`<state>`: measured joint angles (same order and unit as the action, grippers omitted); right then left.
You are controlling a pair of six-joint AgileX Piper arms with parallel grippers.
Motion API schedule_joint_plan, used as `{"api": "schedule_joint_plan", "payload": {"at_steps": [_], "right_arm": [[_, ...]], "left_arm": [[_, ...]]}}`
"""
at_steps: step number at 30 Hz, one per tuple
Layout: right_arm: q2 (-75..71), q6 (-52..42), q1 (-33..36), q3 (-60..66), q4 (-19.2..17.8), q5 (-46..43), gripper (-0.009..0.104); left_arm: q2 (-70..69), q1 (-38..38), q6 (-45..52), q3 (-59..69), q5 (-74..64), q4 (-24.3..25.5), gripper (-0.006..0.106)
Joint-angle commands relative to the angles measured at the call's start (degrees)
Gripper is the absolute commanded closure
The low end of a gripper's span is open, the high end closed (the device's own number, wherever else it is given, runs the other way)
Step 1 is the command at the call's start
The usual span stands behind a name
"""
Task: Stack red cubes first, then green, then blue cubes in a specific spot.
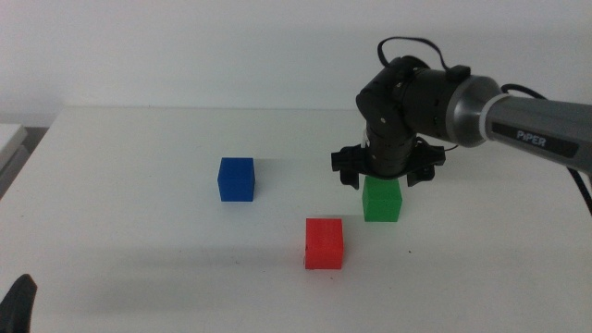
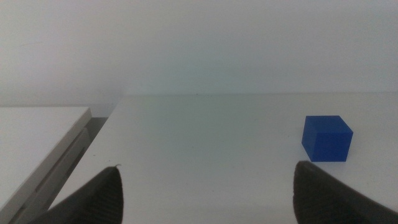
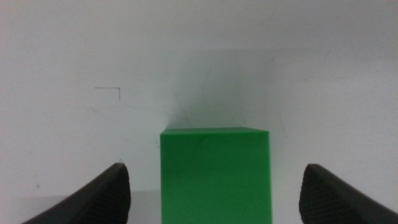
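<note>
The red cube (image 1: 325, 242) sits on the white table near the front middle. The green cube (image 1: 382, 200) sits just behind and to the right of it. My right gripper (image 1: 382, 176) hovers directly over the green cube. In the right wrist view the right gripper (image 3: 214, 186) is open, with the green cube (image 3: 216, 174) centred between the jaws and a gap on each side. The blue cube (image 1: 236, 178) stands alone to the left and also shows in the left wrist view (image 2: 327, 138). My left gripper (image 1: 18, 305) waits open at the bottom left corner. A thin dark corner mark stands out on the tabletop.
The table's left edge (image 2: 93, 124) has a white ledge beside it. A thin dark corner mark (image 3: 109, 90) lies on the tabletop beyond the green cube. The right arm (image 1: 518, 120) reaches in from the right, with a cable over it.
</note>
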<state>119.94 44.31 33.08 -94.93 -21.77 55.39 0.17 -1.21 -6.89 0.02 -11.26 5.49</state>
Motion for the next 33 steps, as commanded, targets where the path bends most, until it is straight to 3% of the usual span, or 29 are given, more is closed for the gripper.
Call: {"api": "schedule_joint_plan", "payload": {"at_steps": [1,6,9,11,13,14,15,18,22,33], "right_arm": [[0.60,-0.11,-0.49,0.02,-0.64,-0.62,0.002],[2.45,-0.11,-0.60,0.02,-0.49,-1.50,0.002],[3.36,-0.11,-0.85,0.02,0.08,-2.58,0.011],[3.81,0.17,-1.39,0.02,0.90,-3.26,0.024],[3.95,0.54,-1.89,0.02,1.06,-3.27,0.045],[3.79,0.54,-2.12,0.02,0.80,-2.76,0.063],[3.11,0.54,-2.12,0.02,0.80,-2.26,0.072],[-0.61,1.83,-0.55,0.02,0.15,0.25,0.084],[-7.15,3.31,5.05,0.02,-2.11,3.97,0.084],[-8.23,10.55,15.67,0.02,-2.33,9.34,0.084]], "left_arm": [[-0.17,0.01,-0.01,-0.02,0.77,0.09,0.007],[-0.17,0.01,-0.01,-0.02,0.77,0.09,0.007],[-0.17,0.01,-0.01,-0.02,0.77,0.09,0.007],[-0.17,0.01,-0.01,-0.02,0.77,0.09,0.007],[-0.17,0.01,-0.01,-0.02,0.77,0.09,0.007],[-0.17,0.01,-0.01,-0.02,0.77,0.09,0.007],[-0.17,0.01,-0.01,-0.02,0.77,0.09,0.007],[-0.17,0.01,-0.01,-0.02,0.77,0.09,0.007],[-0.17,0.01,-0.01,-0.02,0.77,0.09,0.007],[-0.17,0.01,-0.01,-0.02,0.77,0.09,0.007]]}}
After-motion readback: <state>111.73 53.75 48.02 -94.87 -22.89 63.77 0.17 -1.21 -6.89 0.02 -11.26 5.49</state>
